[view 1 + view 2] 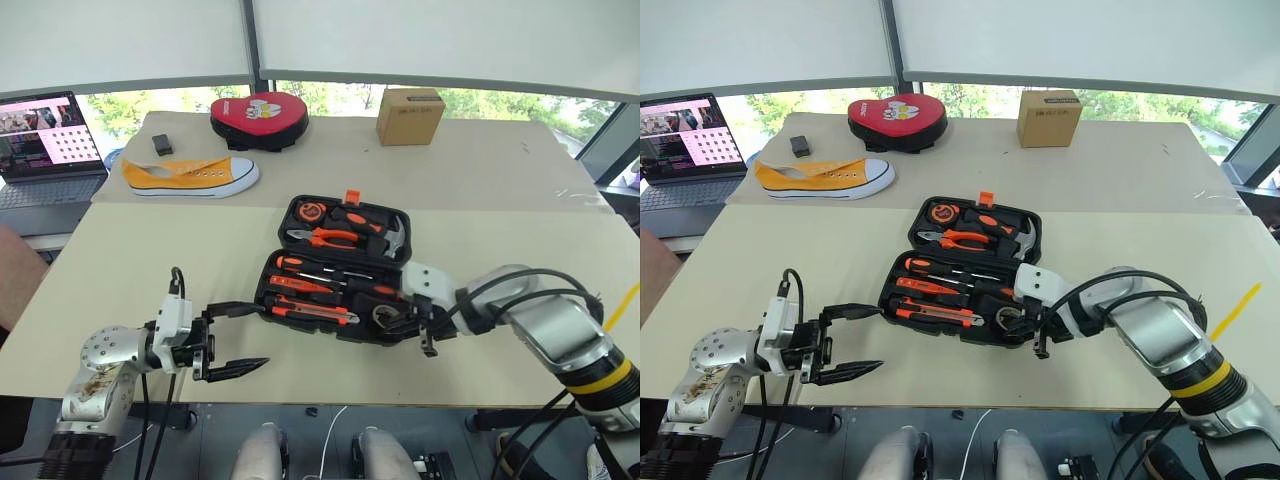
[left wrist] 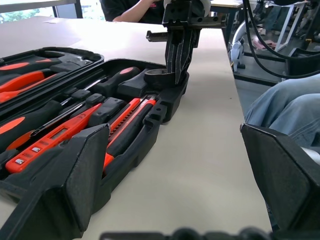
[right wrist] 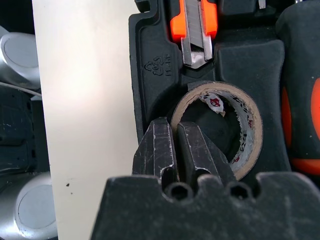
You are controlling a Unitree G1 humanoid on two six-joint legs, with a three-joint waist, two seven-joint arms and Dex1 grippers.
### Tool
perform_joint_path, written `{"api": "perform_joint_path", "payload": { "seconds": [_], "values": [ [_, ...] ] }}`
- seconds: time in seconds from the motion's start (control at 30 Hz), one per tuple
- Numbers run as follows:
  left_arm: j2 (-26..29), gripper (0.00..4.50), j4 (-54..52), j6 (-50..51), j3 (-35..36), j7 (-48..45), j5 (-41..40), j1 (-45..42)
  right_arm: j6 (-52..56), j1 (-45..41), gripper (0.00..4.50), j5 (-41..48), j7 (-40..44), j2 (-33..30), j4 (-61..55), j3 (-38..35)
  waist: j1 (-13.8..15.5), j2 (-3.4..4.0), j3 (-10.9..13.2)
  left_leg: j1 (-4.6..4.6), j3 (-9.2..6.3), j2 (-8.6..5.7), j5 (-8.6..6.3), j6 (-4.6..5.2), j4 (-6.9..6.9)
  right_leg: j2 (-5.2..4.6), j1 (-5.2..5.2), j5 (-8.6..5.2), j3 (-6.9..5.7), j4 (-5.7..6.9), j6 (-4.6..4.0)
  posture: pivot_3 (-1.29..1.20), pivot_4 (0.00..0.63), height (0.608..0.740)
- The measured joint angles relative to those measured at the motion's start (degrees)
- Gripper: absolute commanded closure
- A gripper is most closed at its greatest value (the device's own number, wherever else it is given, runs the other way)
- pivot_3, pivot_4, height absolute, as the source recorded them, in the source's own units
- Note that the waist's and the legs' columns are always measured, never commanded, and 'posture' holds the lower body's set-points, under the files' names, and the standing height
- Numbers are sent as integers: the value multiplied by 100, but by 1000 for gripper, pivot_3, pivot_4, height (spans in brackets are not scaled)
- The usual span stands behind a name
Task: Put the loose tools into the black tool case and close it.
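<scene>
Left arm low at the near left, forearm lying across toward the middle, wrist level. Left gripper spread wide, one black finger above and the other below and nearer, both pointing right with a broad gap between. Right arm reaching in from the right, elbow bent, forearm angled leftward and wrist tipped down. Right gripper with its two fingers close together side by side, tips aimed downward and left, the near-left wall of the tape roll between them.
</scene>
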Motion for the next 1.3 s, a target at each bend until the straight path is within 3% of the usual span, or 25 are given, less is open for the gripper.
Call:
{"api": "perform_joint_path", "payload": {
  "seconds": [0.1, 0.13, 0.17, 0.43, 0.5, 0.57, 0.63, 0.73, 0.83, 0.9, 0.93, 1.13, 1.3],
  "values": [
    [45, 0, 3, 0, 8, 74, 55, 8, 135, -76, 4485, -1, 92, -159, -66, 87, 25, 0, 0, -1, -1, -1, 0, 0, 3, -3, 1, 0, -2, -1, 0, 0, 150, 740],
    [50, 0, 5, 0, 26, 84, 55, 7, 157, -80, 3741, -5, 125, -192, -69, 91, 31, 0, 0, -2, -1, -1, -1, 1, 5, -4, 2, 0, -3, -2, 0, 0, 150, 740],
    [53, 0, 6, 0, 29, 101, 57, 7, 161, -95, 3568, -15, 134, -216, -71, 102, 30, 0, 0, -3, -1, -1, -2, 2, 6, -5, 2, 0, -3, -2, 0, 0, 150, 740],
    [226, 0, 1, 218, 64, 460, 143, -41, 366, -176, 864, 375, 516, -452, -160, -145, 14, -1, 1, -4, -3, 5, -5, 6, 7, 0, -1, 0, -5, -2, 0, 0, 150, 740],
    [235, 0, 0, 379, 124, 601, 122, -175, 366, -92, 864, 856, 856, -458, -159, -522, 18, -3, 3, -5, -4, 4, -5, 7, 8, -1, 0, 0, -4, -1, 1, 0, 150, 740],
    [244, 542, 6, 513, 243, 758, 78, -396, 231, -21, 803, 1188, 1036, -502, 12, -1103, 23, -5, 4, -4, -5, 3, -5, 7, 17, -1, 6, 2, -7, 0, 2, 0, 150, 740],
    [252, 980, 40, 580, 360, 913, 37, -553, 63, 131, 803, 1249, 1096, -704, 265, -1538, 35, -6, 3, -3, -6, 3, -5, 7, 18, -5, 12, 2, -8, -3, 4, 0, 150, 740],
    [235, 2142, 508, 529, 459, 1447, 356, -1024, -335, 623, 803, 1208, 1004, -765, 847, -2151, 37, -12, 3, -3, -6, -3, -5, 8, 19, -3, 13, 3, -9, -3, 5, 0, 150, 740],
    [109, 3352, 1239, 222, 463, 2400, 1117, -1770, -1016, 1059, 1582, 833, 455, -451, 1420, -2363, 30, -18, 3, -3, 0, -5, -4, 8, 23, 3, 13, 7, -6, 0, 7, 0, 150, 740],
    [-35, 3814, 1551, 259, 390, 2839, 1412, -2109, -1490, 1244, 2029, 511, -8, -134, 1795, -2369, 9, -18, 2, -5, 3, -8, -5, 8, 24, 2, 8, 11, 5, 1, 14, 0, 150, 740],
    [-114, 4344, 1674, 349, 277, 2967, 1530, -2219, -1830, 1313, 2459, 272, -262, 23, 2013, -2353, -4, -17, 1, -5, 6, -9, -5, 8, 22, 1, 7, 12, 13, 0, 16, 0, 150, 740],
    [-723, 4500, 2414, 1054, -565, 3166, 1987, -2521, -3238, 1147, 4438, -665, -1521, 928, 2892, -2222, -43, -17, 2, -12, 36, -11, -1, 2, 26, 4, -4, 14, 11, 7, 20, 0, 150, 740],
    [-890, 4500, 2473, 1239, -827, 2995, 2078, -2694, -3611, 991, 4438, -919, -1854, 1290, 2945, -2047, -29, -17, 3, -13, 39, -12, 1, -1, 25, 2, -4, 13, 10, 14, 20, 0, 150, 740]
  ]
}}
